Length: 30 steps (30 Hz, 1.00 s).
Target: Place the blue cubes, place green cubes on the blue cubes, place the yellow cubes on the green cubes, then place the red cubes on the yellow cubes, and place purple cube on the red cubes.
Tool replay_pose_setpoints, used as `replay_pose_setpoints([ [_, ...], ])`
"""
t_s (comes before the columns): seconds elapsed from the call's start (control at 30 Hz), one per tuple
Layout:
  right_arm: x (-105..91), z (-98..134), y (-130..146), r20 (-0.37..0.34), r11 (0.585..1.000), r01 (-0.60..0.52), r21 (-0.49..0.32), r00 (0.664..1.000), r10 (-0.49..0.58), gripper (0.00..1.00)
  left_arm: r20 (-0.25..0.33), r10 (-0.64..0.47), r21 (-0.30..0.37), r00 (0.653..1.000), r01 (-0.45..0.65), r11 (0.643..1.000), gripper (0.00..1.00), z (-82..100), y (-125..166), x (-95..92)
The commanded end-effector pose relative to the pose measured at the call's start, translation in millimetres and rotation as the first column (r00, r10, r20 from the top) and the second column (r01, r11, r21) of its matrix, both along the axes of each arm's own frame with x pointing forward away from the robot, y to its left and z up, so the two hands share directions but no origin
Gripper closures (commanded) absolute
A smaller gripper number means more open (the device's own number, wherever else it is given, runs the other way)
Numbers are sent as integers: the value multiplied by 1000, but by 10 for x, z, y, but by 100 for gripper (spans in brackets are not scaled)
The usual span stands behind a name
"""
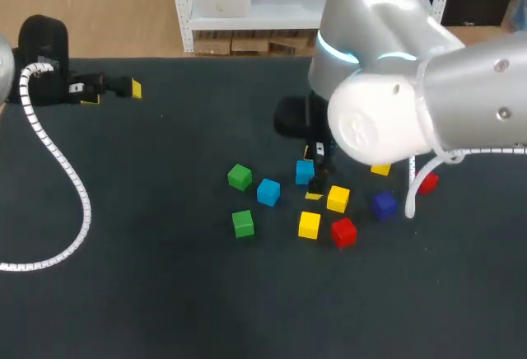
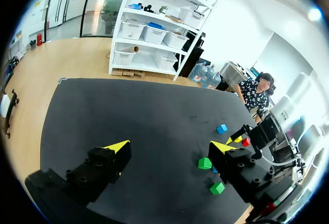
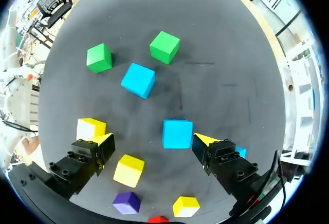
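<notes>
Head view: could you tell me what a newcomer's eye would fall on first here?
The bulky right arm looms over mid-table, the right end effector open over a blue cube. Around it lie a green cube, a yellow cube, a red cube and a purple cube, among others, none stacked. The left end effector sits open at the table's far left.

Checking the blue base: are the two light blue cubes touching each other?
Apart. Right wrist view shows bare mat between the nearer light blue cube and the farther light blue cube.
</notes>
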State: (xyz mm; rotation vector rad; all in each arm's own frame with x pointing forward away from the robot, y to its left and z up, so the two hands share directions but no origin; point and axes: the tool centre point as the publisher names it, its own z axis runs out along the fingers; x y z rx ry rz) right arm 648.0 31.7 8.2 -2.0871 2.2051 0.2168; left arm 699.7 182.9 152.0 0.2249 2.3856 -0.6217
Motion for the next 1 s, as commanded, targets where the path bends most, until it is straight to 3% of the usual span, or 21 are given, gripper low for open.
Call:
replay_pose_setpoints([
  [0.03, 41, -80, 49, 45, 1000, 7, -18, 999, -7, 0, 6, -6, -9, 1000, 6, 1000, 0, -14, 20, -5],
  [0.13, 71, -98, 66, 48, 1000, 5, -21, 999, -4, 0, 6, -6, -9, 1000, 6, 1000, 0, -14, 20, -5],
  [0.17, 84, -106, 72, 52, 1000, 3, -22, 999, -2, 18, 6, -6, -9, 1000, 6, 1000, 0, -14, 20, -5],
  [0.2, 96, -109, 76, 57, 1000, 5, -21, 998, -4, 51, 6, -6, -9, 1000, 6, 1000, 0, -14, 20, -5],
  [0.4, 136, -106, 75, 62, 1000, 13, -13, 998, -12, 100, 6, -6, -9, 1000, 6, 1000, 0, -14, 20, -5],
  [1.0, 402, -23, 37, 102, 999, 36, -19, 994, -34, 100, 6, -6, -9, 1000, 6, 1000, 0, -14, 20, -5],
])
